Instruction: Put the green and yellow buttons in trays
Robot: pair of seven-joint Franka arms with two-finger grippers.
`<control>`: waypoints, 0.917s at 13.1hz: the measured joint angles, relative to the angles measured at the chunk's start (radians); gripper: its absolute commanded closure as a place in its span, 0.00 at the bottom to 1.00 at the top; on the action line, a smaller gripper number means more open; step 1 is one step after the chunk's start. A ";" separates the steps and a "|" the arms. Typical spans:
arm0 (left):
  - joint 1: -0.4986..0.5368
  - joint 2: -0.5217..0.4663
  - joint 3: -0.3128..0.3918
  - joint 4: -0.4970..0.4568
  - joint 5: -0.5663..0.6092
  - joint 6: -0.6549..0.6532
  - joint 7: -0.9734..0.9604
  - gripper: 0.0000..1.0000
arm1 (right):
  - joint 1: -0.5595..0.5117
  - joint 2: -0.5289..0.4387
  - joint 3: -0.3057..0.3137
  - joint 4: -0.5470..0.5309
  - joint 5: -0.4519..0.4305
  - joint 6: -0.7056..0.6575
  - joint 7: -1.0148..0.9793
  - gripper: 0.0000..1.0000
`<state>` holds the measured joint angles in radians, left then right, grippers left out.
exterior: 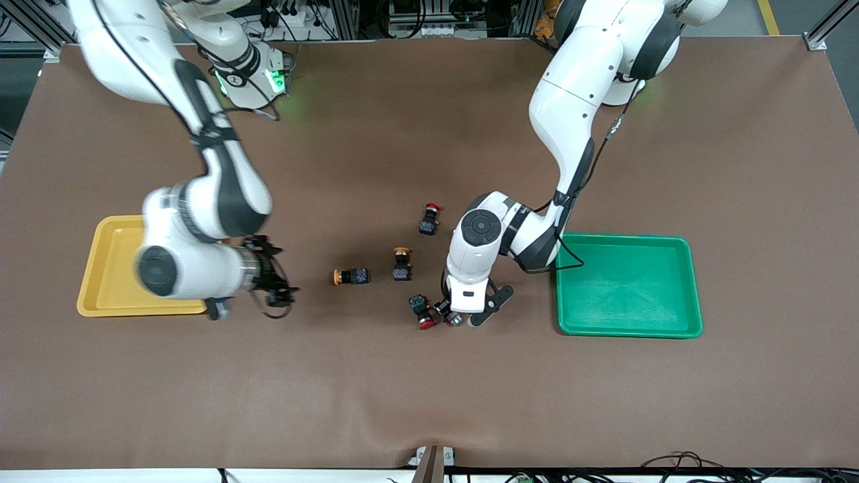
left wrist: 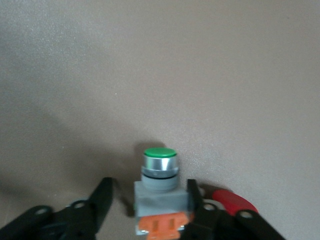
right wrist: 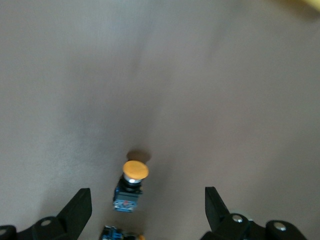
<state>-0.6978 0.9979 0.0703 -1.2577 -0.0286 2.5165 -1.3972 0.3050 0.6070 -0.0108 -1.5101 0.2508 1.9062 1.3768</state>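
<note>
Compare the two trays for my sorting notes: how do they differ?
The yellow tray sits toward the right arm's end of the table, partly covered by that arm; the green tray sits toward the left arm's end, mostly visible. Colour differs: yellow against green. Both are shallow, rectangular, round-cornered, with no buttons visible inside.

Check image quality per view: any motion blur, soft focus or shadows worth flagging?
Front view: right arm smeared by motion blur near the yellow tray; left arm sharp. Left wrist view: green button fairly sharp, casting a soft shadow on the mat; left gripper fingers dark and soft at the picture's edge. Right wrist view: soft overall, yellow button slightly blurred, broad arm shadow across the mat.
</note>
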 measured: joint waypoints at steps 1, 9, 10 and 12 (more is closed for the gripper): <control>0.000 0.000 0.000 0.000 0.000 0.000 0.000 0.94 | 0.024 0.028 0.001 -0.001 0.000 0.063 0.040 0.00; 0.017 -0.038 0.014 0.028 0.009 -0.012 0.034 1.00 | 0.052 0.138 -0.001 -0.015 0.003 0.220 0.113 0.00; 0.034 -0.069 0.016 0.027 0.017 -0.056 0.081 1.00 | 0.058 0.139 0.006 -0.020 0.004 0.220 0.132 0.00; 0.081 -0.150 0.020 0.016 0.028 -0.195 0.207 1.00 | 0.069 0.139 0.028 -0.024 0.004 0.220 0.170 0.00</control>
<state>-0.6173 0.8474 0.0900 -1.2413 -0.0007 2.3212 -1.1906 0.3740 0.7462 0.0169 -1.5342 0.2546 2.1258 1.5469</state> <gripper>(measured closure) 0.581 0.000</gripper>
